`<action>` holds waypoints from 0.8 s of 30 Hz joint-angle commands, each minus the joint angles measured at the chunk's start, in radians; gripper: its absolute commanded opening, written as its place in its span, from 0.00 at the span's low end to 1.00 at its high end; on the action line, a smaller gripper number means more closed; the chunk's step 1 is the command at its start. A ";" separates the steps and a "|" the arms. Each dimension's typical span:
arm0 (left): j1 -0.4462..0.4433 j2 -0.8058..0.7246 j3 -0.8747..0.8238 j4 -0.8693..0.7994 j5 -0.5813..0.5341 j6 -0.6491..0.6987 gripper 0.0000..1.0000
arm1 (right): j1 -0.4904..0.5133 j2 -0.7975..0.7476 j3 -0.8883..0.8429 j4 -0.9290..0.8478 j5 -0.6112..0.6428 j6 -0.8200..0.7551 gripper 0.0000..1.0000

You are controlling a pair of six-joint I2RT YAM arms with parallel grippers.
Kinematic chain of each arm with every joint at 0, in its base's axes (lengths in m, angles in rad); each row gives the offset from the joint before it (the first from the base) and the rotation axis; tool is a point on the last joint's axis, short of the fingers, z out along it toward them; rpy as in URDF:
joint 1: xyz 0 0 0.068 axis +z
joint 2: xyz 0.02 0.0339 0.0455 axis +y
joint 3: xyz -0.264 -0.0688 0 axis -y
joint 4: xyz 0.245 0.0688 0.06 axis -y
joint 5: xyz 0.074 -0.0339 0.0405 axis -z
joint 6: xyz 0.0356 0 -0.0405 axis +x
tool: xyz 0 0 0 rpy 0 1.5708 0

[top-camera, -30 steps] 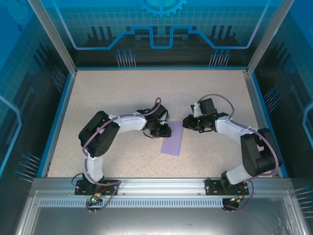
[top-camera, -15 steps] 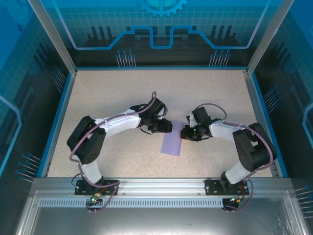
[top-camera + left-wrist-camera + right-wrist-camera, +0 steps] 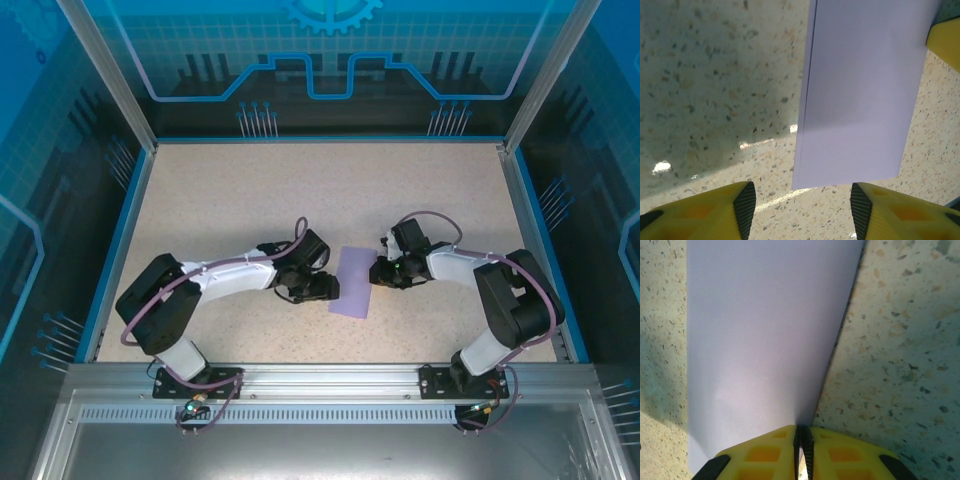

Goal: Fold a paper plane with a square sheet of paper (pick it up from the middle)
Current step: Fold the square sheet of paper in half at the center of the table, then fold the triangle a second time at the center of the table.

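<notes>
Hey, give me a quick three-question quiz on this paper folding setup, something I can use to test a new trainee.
1. True or false: the left tool is clamped on the lavender rectangular paper sheet.
2. Seen from the top camera, which edge of the sheet does the right tool pinch? A) the right edge B) the left edge C) the far edge
3. What surface lies under the sheet?

Key:
1. False. Its jaws stand open, just short of one corner of the sheet.
2. A.
3. The speckled beige table.
</notes>
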 commanded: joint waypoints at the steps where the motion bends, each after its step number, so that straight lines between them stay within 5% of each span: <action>1: -0.013 -0.044 -0.047 0.103 -0.011 -0.086 0.57 | 0.038 0.049 0.012 -0.022 0.059 0.005 0.15; 24: -0.047 -0.022 -0.164 0.350 0.001 -0.240 0.54 | 0.095 0.064 0.036 -0.101 0.163 0.007 0.15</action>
